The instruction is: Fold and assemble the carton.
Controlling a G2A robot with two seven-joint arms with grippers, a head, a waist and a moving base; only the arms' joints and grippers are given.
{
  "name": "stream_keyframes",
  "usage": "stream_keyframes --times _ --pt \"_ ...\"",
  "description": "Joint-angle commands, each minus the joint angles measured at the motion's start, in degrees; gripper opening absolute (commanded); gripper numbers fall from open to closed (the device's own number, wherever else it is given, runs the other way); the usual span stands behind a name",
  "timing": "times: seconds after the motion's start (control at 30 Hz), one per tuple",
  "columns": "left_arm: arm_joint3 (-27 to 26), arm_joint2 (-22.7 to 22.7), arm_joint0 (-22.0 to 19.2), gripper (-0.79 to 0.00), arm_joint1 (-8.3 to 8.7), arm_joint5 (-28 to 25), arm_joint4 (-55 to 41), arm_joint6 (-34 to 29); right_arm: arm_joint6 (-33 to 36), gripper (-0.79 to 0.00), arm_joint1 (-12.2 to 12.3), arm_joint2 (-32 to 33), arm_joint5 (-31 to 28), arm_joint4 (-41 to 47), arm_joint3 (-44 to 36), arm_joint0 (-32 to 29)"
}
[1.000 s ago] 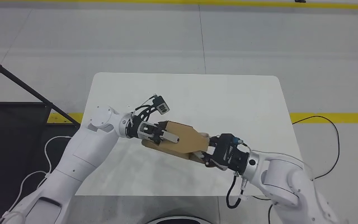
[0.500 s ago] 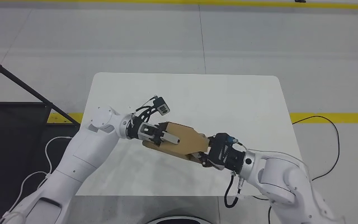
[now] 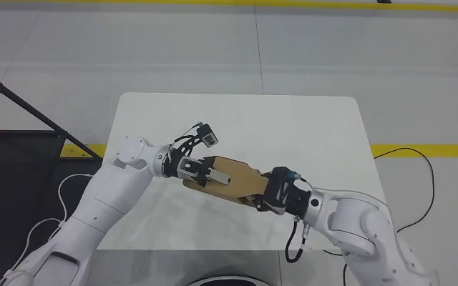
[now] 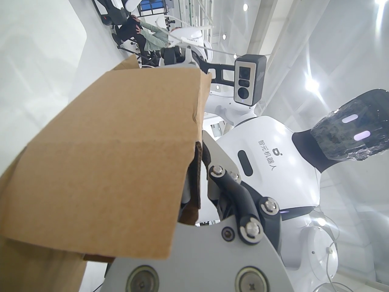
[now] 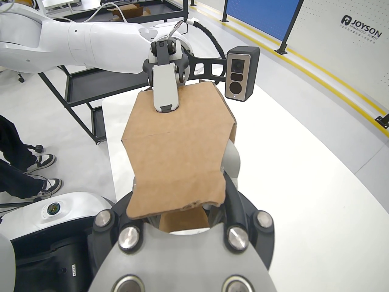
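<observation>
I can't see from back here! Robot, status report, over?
Left claw shut on one end of carton. Right claw shut on other end. Carton held over table, not boxed yet. Nothing in the way.

Left tool (image 3: pixel 217 174) and right tool (image 3: pixel 265 194) hold the carton (image 3: pixel 241 180).

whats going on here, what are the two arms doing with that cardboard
The robot has a brown cardboard carton stretched between its two arms over the white table. The left hand is clamped on one end, with one finger lying flat on the top panel. The right hand is clamped on the opposite end. The carton is opened out but has not yet been formed into a box.
</observation>
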Motion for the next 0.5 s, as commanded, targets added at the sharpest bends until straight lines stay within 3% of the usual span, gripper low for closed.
stream_keyframes --times 0.0,0.47 --pt "0.0 0.0 0.0 -0.785 -0.01 0.0 0.0 0.0 0.2 -0.48 0.0 -0.1 0.1 0.2 0.2 0.2" --pt "0.3 0.3 -0.3 -0.785 -0.1 0.1 0.0 0.0 0.8 -0.437 -0.2 -0.4 0.5 1.2 0.6 1.0"
